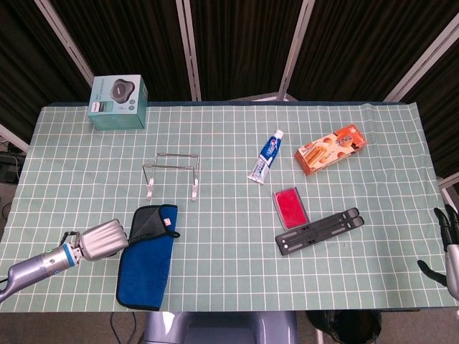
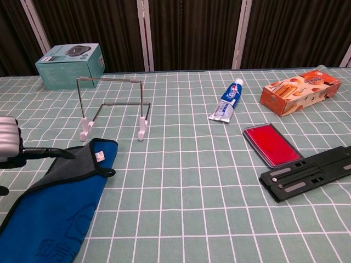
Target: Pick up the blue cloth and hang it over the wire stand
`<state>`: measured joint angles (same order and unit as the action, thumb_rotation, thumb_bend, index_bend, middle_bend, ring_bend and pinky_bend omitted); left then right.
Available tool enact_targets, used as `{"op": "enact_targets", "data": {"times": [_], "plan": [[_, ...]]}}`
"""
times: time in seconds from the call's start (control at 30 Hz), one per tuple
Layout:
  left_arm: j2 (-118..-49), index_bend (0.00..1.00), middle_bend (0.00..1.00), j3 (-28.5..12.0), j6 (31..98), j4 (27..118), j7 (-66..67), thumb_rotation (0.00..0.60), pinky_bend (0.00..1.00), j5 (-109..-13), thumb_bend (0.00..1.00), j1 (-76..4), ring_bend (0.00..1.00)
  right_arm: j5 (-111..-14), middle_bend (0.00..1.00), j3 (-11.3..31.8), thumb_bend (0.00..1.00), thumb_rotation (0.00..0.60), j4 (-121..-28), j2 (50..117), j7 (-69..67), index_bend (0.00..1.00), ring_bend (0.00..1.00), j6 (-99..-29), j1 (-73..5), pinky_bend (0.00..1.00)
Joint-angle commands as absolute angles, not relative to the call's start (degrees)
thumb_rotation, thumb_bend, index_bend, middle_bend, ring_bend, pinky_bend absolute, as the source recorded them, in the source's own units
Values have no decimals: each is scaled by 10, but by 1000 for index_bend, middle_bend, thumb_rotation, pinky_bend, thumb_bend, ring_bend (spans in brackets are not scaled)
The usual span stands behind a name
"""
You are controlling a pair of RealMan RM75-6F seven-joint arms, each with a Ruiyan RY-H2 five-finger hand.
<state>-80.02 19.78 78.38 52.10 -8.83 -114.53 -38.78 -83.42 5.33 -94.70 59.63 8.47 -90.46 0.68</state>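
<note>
- The blue cloth [image 1: 148, 258] lies flat on the table [image 1: 229, 179] near the front left edge, its far corner folded back to show a grey underside with a small white tag
- The left hand [image 1: 102, 239] sits just beside the cloth's left edge — in the chest view a dark fingertip [image 2: 60, 153] reaches over the folded grey corner; whether it pinches the fabric or only touches it I cannot tell
- The wire stand [image 1: 171, 174] stands upright on white feet just beyond the cloth, toward the back of the table, apart from it
- A teal box [image 1: 118, 103] with a picture of a dark device sits at the far left corner, well behind the stand
- A toothpaste tube [image 1: 266, 157], blue and white, lies near the table's middle, cap pointing away from the robot
- An orange carton [image 1: 332, 149] lies to the right of the tube
- A red pad [image 1: 290, 207] in a dark frame lies in front of the tube, and a black folding bracket [image 1: 318, 231] lies just beside it on the near right
- The right hand [image 1: 447, 244] shows at the far right edge of the head view, off the table — fingers apart and holding nothing
</note>
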Motion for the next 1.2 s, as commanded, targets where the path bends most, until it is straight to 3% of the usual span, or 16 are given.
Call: {"op": "enact_targets", "data": {"times": [0.03, 0.17, 0.27, 0.5, 1.03, 1.2], "plan": [[-792, 170, 919, 180, 786, 550, -101, 600, 1000, -1129, 302, -392, 932, -835, 0, 53, 0, 600, -947, 596, 83, 0, 0, -906, 7, 0], [-781, 200, 922, 147, 737, 632, -75, 600, 1000, -1098, 354, -418, 935, -835, 0, 54, 0, 600, -948, 593, 77, 0, 0, -907, 9, 0], [-765, 211, 924, 117, 647, 726, -6, 600, 1000, -1042, 372, -437, 936, -834, 0, 54, 0, 600, -947, 591, 73, 0, 0, -907, 9, 0], [-789, 286, 926, 61, 505, 811, 120, 600, 1000, -926, 401, -463, 936, -826, 0, 57, 0, 600, -943, 589, 62, 0, 0, -903, 9, 0], [-855, 342, 934, 31, 439, 801, 203, 600, 1000, -862, 429, -478, 940, -810, 0, 61, 0, 600, -931, 587, 49, 0, 0, -890, 6, 0], [-867, 472, 943, 27, 433, 792, 210, 600, 1000, -859, 429, -483, 947, -807, 0, 61, 0, 600, -928, 587, 48, 0, 0, -885, 5, 0]]}}
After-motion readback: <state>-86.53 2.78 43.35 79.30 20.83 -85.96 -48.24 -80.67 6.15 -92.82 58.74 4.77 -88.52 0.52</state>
